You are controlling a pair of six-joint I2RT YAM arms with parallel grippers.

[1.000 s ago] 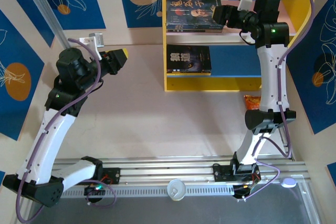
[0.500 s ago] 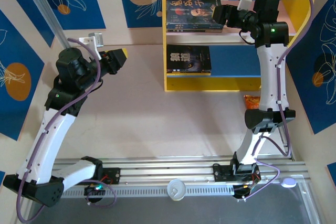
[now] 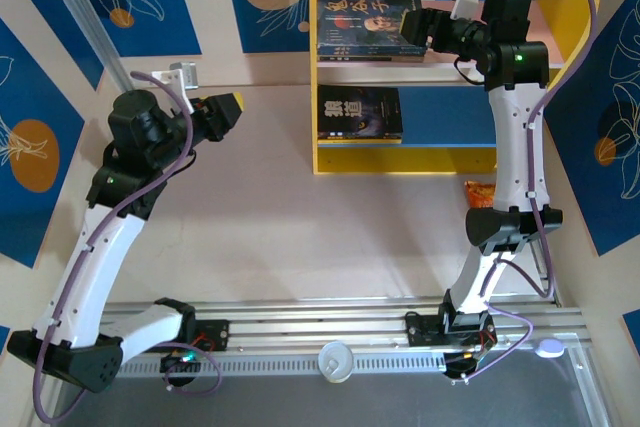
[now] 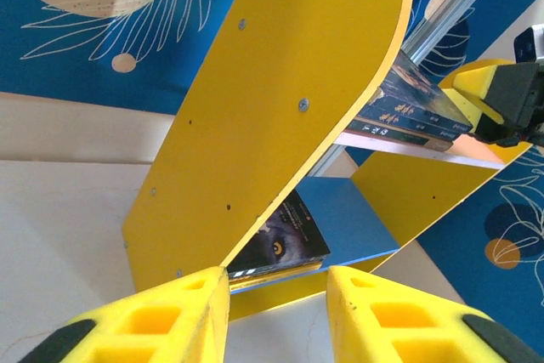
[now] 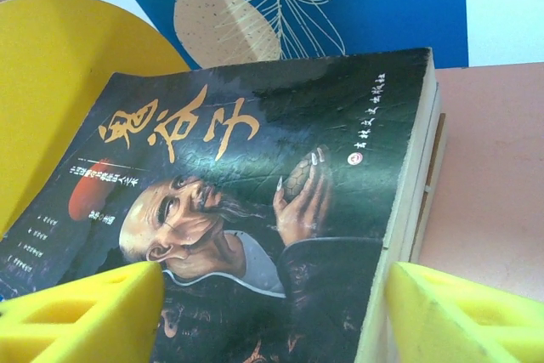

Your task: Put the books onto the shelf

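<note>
- now, top view: the right gripper (image 3: 418,27) was at the upper tier of the shelf (image 3: 400,160), at the right end of the bearded-man book (image 3: 365,22).
- right wrist view: right gripper (image 5: 276,295) jaws stood wide, one yellow pad (image 5: 85,312) over the cover's near left part, the other just beside the page edge. nothing looked lifted; pad contact could not be told.
- bearded-man book (image 5: 255,167) lay flat, cover up, on the pink upper board (image 5: 493,167), with another book's edge showing beneath it.
- versus a second ago: the right gripper sat in nearly the same spot, and the book had not moved on the board.
- wolf book (image 3: 360,114) lay flat at the left end of the blue lower board, unchanged from the earlier frames.
- left gripper (image 3: 228,110) was held above the table (image 3: 300,217), well left of the shelf and pointing toward it. the tip sat where it was before, and the arm's upper joint had hardly moved.
- left wrist view: left gripper (image 4: 278,274) jaws stood at a narrow gap, nothing between them. beyond them were the shelf's yellow side (image 4: 280,99), the wolf book (image 4: 280,248) and the upper stack (image 4: 408,108).
- orange packet (image 3: 480,192) lay on the table beside the shelf's right foot, same as before.
</note>
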